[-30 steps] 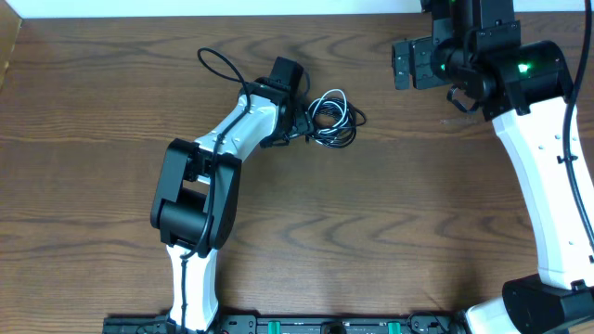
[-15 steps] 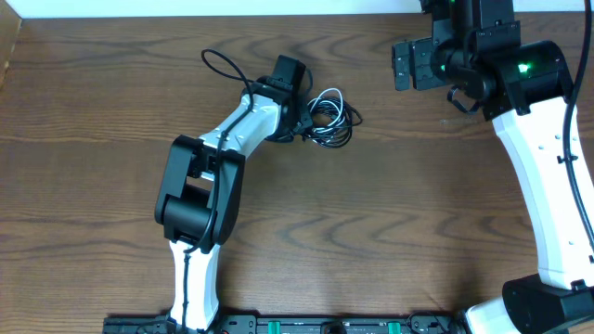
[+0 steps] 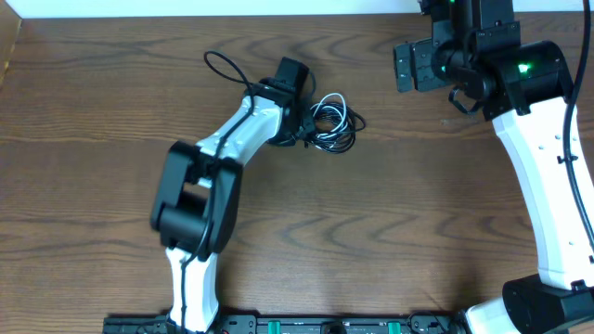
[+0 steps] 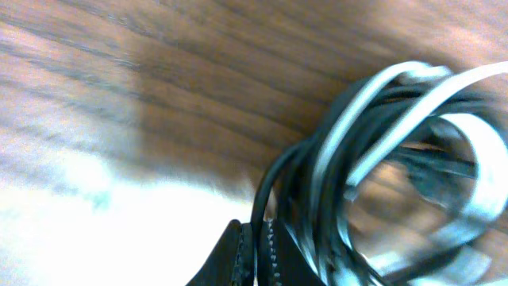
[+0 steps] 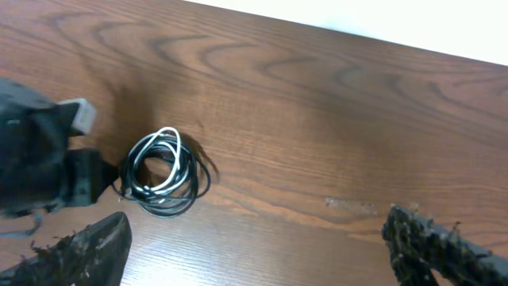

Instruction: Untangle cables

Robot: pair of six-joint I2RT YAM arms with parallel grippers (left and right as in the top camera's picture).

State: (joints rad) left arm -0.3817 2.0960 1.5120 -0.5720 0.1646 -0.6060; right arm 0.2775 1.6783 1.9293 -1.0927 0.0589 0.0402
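Observation:
A small coil of black and white cables (image 3: 334, 122) lies on the wooden table (image 3: 390, 213), back of centre. My left gripper (image 3: 303, 130) is at the coil's left edge, shut on a black strand. In the left wrist view the fingers (image 4: 258, 256) pinch that dark strand while the cables (image 4: 381, 159) loop off to the right, blurred. My right gripper (image 3: 403, 65) hangs high at the back right, open and holding nothing. The right wrist view shows its fingertips wide apart (image 5: 258, 254) over bare wood, with the cables (image 5: 163, 171) far to the left beside the left gripper (image 5: 48, 163).
A thin black wire loop (image 3: 221, 67) belonging to the left arm arches over the table behind it. The table's back edge meets a white wall (image 5: 397, 20). A faint scuff mark (image 5: 349, 205) shows on the wood.
My left gripper has closed on a strand at the coil's left edge. The coil shifted slightly. The right arm has stayed where it was.

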